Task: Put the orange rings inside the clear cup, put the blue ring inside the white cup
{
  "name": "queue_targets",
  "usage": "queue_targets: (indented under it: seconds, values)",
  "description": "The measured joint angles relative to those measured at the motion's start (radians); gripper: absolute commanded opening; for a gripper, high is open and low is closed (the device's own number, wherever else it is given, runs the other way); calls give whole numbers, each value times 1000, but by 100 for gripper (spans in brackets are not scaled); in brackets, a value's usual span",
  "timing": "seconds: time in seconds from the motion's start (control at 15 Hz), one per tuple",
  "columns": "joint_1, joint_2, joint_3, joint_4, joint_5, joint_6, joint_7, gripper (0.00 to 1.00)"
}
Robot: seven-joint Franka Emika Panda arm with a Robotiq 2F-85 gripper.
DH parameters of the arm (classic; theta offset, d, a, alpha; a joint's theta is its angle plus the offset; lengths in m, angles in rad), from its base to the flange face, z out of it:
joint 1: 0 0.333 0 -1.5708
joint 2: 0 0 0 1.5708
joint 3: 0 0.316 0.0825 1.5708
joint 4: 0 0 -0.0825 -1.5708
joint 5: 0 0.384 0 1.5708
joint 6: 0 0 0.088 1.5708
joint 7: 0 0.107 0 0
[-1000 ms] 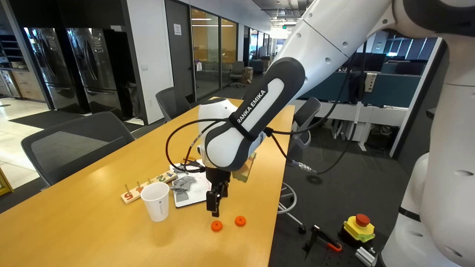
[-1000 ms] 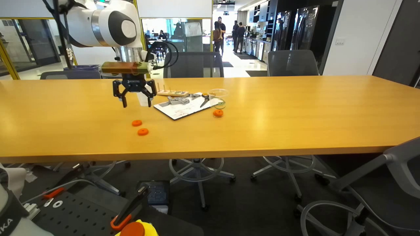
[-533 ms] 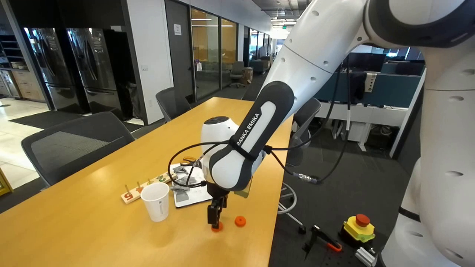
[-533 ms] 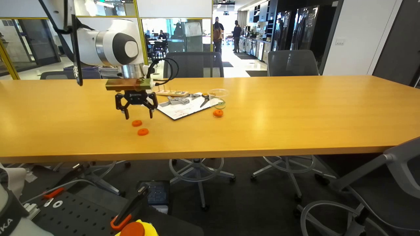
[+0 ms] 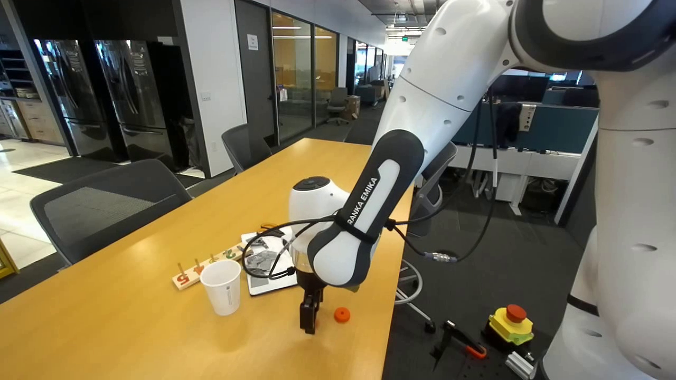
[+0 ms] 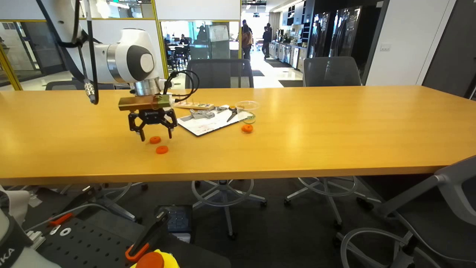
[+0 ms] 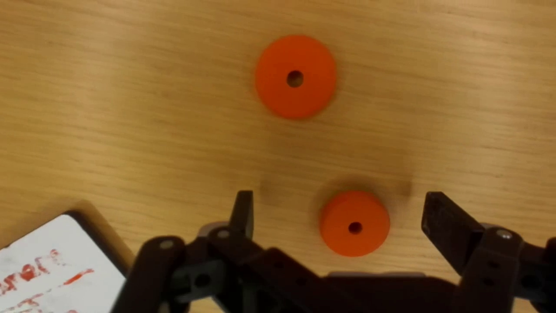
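Note:
My open gripper (image 7: 339,195) (image 5: 308,330) (image 6: 156,134) is low over the table, its two fingers on either side of an orange ring (image 7: 339,230) (image 6: 155,140) and apart from it. A second orange ring (image 7: 278,89) (image 5: 341,315) (image 6: 162,149) lies flat close by. The white cup (image 5: 223,293) stands upright; in an exterior view the gripper hides most of it. The clear cup (image 6: 247,105) stands beside the whiteboard; another orange ring (image 6: 247,128) shows at its base, seemingly inside. In an exterior view the arm hides the clear cup. The blue ring is not visible.
A small whiteboard (image 6: 197,130) (image 7: 65,269) (image 5: 264,286) with grey pieces (image 6: 202,114) and scissors (image 6: 232,113) lies near the rings. A wooden peg board (image 5: 208,268) lies behind the white cup. The table's front edge (image 6: 223,176) is on the robot's side.
My gripper has come down, still open, until its fingers stand around one orange ring. The rings and the white cup show no movement.

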Motion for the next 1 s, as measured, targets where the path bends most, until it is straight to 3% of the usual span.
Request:
queue_targets:
  seconds: [0.6, 0.67, 0.73, 1.0]
  values:
    - [6, 18, 8, 0, -13, 34, 7, 100]
    - [6, 21, 8, 1, -13, 36, 7, 75]
    - [6, 24, 9, 1, -13, 39, 7, 72]
    - [8, 27, 12, 3, -13, 51, 8, 43]
